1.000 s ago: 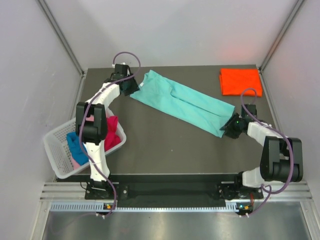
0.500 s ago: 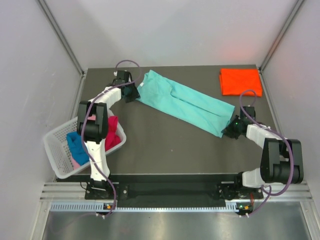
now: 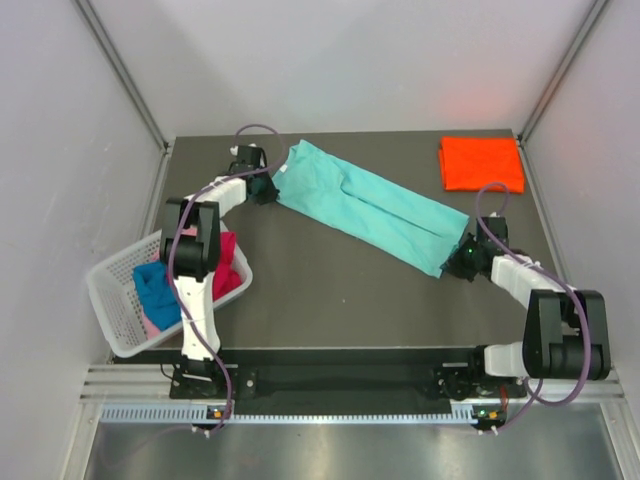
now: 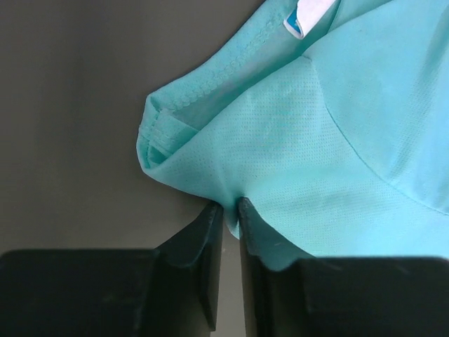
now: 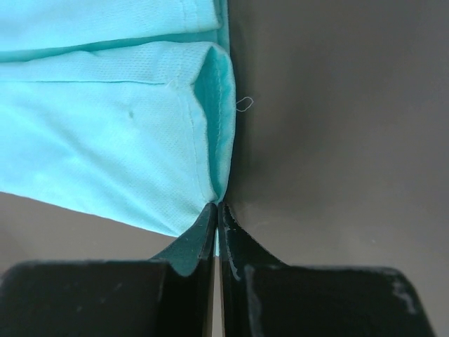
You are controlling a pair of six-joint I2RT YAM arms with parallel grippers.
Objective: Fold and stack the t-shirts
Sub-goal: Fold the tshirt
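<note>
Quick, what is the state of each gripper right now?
Left gripper: closed on the teal t-shirt, collar end.
Right gripper: closed on the same t-shirt, opposite end.

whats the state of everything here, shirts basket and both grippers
teal t-shirt: folded into a long strip, lying flat, pinched at both ends
orange t-shirt: folded, lying apart at far right
white basket: holds crumpled magenta shirt and blue shirt
left gripper: shut on teal t-shirt
right gripper: shut on teal t-shirt
</note>
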